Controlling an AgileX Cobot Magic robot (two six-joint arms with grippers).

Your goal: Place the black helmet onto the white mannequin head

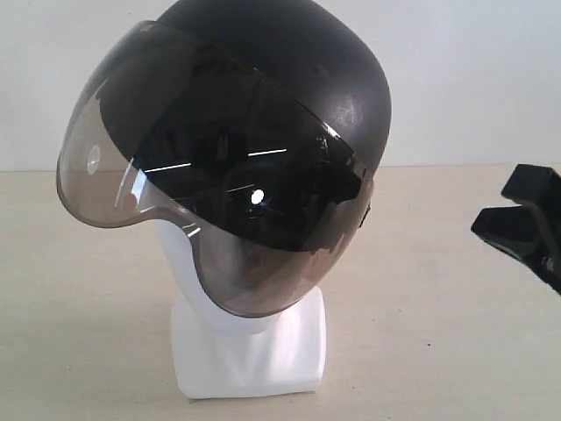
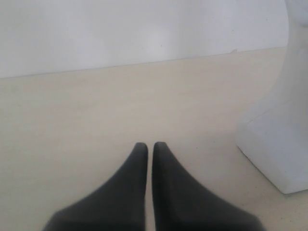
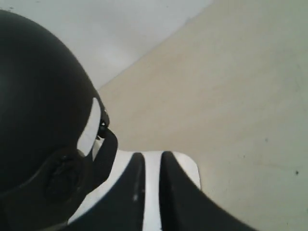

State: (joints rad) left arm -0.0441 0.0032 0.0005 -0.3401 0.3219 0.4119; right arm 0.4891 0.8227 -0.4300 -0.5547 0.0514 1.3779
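Helmet on mannequin head, hand to its right

The white mannequin head stands upright on the pale table.

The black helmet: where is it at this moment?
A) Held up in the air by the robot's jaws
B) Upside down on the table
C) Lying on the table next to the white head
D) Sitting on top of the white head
D: the black helmet sits over the white mannequin head, and only the head's neck and base show beneath it.
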